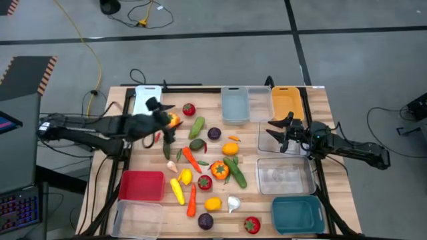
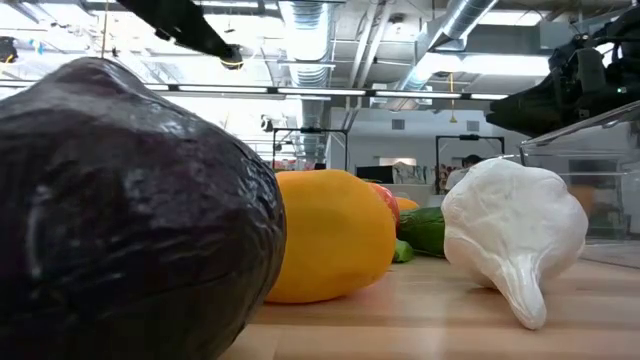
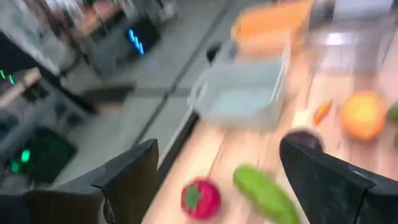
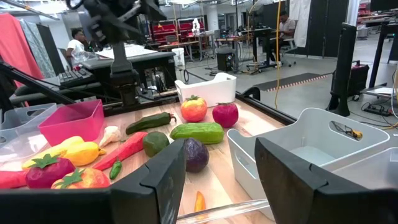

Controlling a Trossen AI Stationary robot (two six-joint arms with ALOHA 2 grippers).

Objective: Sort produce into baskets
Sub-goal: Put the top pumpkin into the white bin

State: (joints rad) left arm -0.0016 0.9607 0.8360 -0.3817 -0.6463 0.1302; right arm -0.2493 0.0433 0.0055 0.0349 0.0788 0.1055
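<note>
Covering wood table [image 1: 207,100]: produce | grey floor [image 1: 220,60] w/ cables

Bright overhead lighting; left wrist view motion-blurred; purple round [image 2: 120,210] out of focus in low view.

Table [image 1: 267,210]: pale wood planks, matt, visible grain. Purple round [image 2: 120,210]: glossy, faintly dimpled skin. Garlic [image 2: 515,235]: white, smooth, soft sheen. Lemon [image 2: 335,235]: smooth, satin. Baskets: red one [image 1: 141,185] opaque matt plastic; clear one [image 1: 285,175] transparent, glossy.
</note>
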